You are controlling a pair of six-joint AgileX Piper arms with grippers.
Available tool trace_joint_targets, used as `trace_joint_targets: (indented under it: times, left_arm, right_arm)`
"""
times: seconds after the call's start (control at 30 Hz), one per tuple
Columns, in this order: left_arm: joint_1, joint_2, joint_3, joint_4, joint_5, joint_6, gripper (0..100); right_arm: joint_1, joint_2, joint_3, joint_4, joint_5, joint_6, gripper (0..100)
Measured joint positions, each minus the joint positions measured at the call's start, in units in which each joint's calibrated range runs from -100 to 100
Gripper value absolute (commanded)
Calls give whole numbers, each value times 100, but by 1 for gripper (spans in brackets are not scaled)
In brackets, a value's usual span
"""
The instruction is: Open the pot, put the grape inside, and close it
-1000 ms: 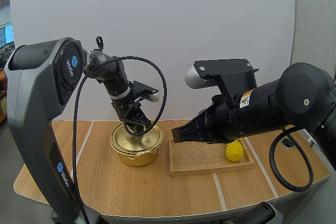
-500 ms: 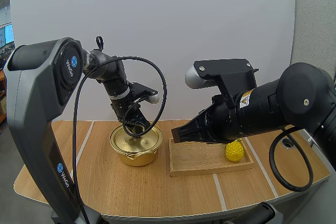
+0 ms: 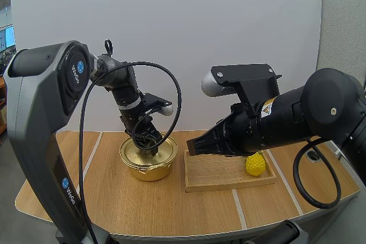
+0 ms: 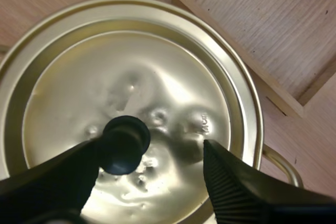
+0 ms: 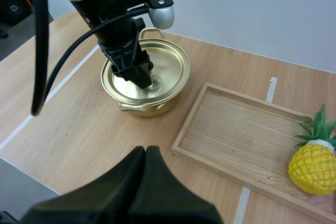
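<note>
Lower than a second ago, my left gripper (image 3: 152, 142) is down on the gold pot (image 3: 146, 167), which stands just left of the wooden tray (image 3: 217, 179). Its fingers stand well apart, straddling the black knob (image 4: 125, 138) of the lid (image 4: 157, 66); one finger touches the knob, the other is clear. Lid is on. My right gripper (image 5: 146, 153) is closed on nothing, above the table (image 3: 114, 201) near the tray. A yellow pineapple toy (image 3: 256, 164) sits at the tray's right end.

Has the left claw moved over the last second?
Yes. The left claw has dropped closer to the lid, which stayed put; it is open around the knob.
</note>
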Motion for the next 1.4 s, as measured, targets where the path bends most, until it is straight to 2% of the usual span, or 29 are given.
trace_joint_targets:
  times: [0.23, 0.4, 0.73, 0.93, 1.07, 1.17, 1.33, 1.37, 1.4]
  left_arm:
    - [0, -238, 14, 10, 452, 0, 100]
    - [0, -631, -349, 35, 857, 0, 100]
    - [0, -2596, -1874, 44, 1310, -31, 100]
    - [0, -3487, -2011, 44, 1326, -51, 100]
    - [0, -3646, -2011, 44, 1326, -91, 100]
    - [0, -3959, -2011, 44, 1340, -180, 69]
    - [0, -5079, -2021, 140, 1377, -695, 12]
    - [0, -5159, -2021, 150, 1395, -727, 3]
    - [0, -5268, -2021, 150, 1395, -790, 0]
  right_arm:
    - [0, 0, 0, 0, 0, 0, 0]
    - [0, 0, 0, 0, 0, 0, 0]
    - [0, 0, 0, -11, 0, 0, 0]
    - [0, 0, 0, -46, 0, 0, 0]
    - [0, 0, 0, -44, 0, 0, 0]
    - [0, 0, 0, -47, 0, 0, 0]
    - [0, 0, 0, -174, 0, -7, 0]
    - [0, 0, 0, -188, 0, -7, 0]
    - [-2, 0, 0, -200, 0, -7, 0]
